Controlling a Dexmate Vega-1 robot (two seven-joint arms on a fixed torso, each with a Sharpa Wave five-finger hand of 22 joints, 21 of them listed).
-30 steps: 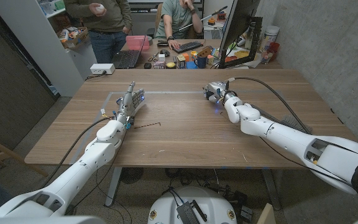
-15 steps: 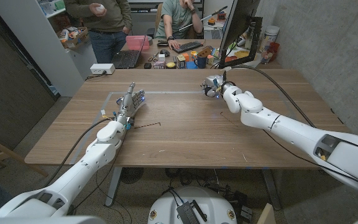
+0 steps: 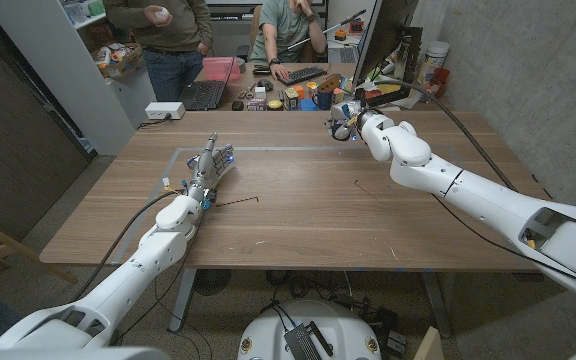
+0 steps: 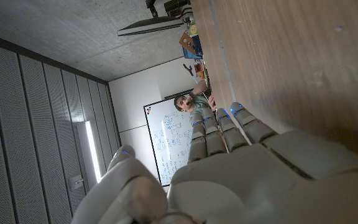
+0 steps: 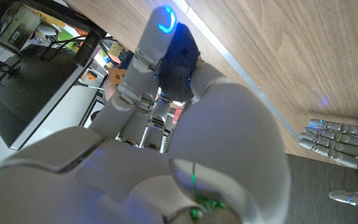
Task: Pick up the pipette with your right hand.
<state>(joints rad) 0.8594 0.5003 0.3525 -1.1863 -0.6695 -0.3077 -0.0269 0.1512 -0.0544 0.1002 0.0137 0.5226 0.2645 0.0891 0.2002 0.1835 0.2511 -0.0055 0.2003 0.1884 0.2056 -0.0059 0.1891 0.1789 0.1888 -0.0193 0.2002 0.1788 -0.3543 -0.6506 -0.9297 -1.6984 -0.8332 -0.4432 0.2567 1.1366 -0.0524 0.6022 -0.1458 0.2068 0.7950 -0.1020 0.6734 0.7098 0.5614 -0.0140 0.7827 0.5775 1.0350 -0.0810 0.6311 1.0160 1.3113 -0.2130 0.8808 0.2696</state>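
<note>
While two people (image 3: 173,30) are behind, one right robot hand (image 3: 346,108) grips a pipette (image 5: 178,59).

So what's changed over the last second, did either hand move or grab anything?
The right hand rose almost straight up above the table, and its arm stretched out. It holds the pipette. The left hand stayed where it was, fingers straight, holding nothing.
</note>
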